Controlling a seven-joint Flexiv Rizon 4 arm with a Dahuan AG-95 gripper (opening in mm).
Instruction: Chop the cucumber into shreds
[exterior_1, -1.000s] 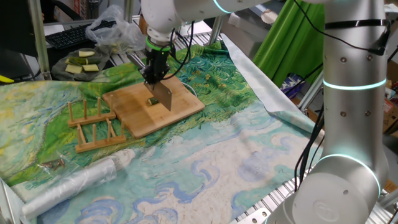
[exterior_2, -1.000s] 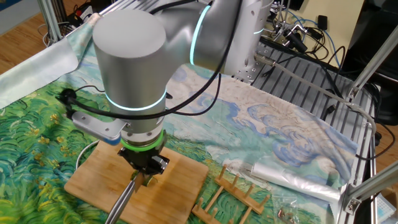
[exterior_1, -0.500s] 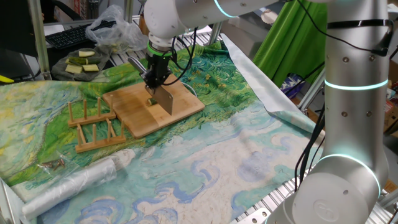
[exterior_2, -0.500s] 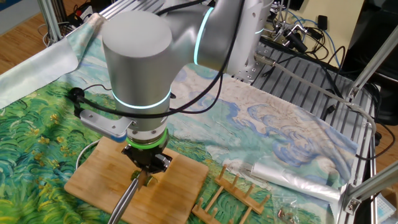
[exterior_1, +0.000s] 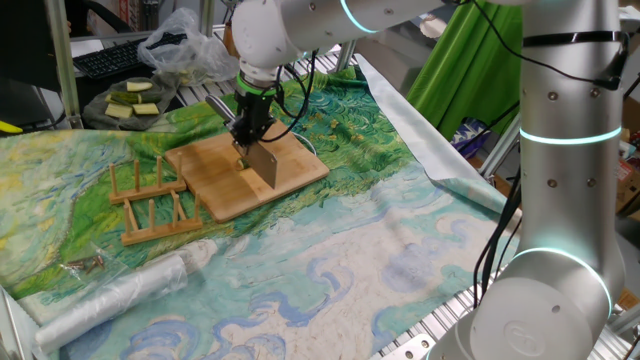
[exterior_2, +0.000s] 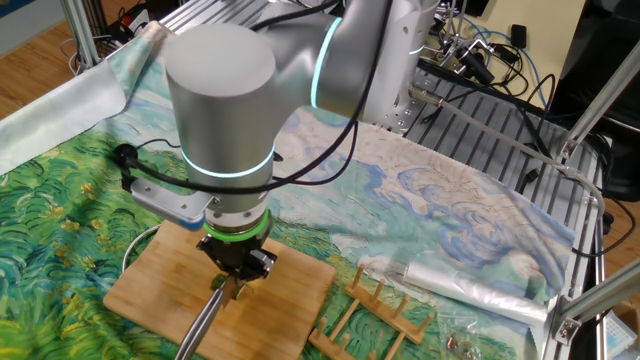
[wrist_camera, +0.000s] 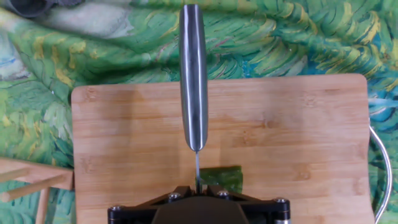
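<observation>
the claw (exterior_1: 250, 133) points straight down over the wooden cutting board (exterior_1: 215, 175), its fingers clamped tight on a knife (wrist_camera: 193, 74) whose blade (exterior_1: 264, 164) hangs edge-down. the cucumber (wrist_camera: 221, 179), a small dark green piece, lies on the board right beside the blade. the board sits on a painted cloth (exterior_1: 380, 250) covering the desk, with a wooden rack (exterior_1: 155, 205) just beside it.

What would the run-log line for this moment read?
claw: shut on steel knife | blade: edge down on small dark green cucumber piece | surface: bamboo cutting board | shreds: none visible
</observation>
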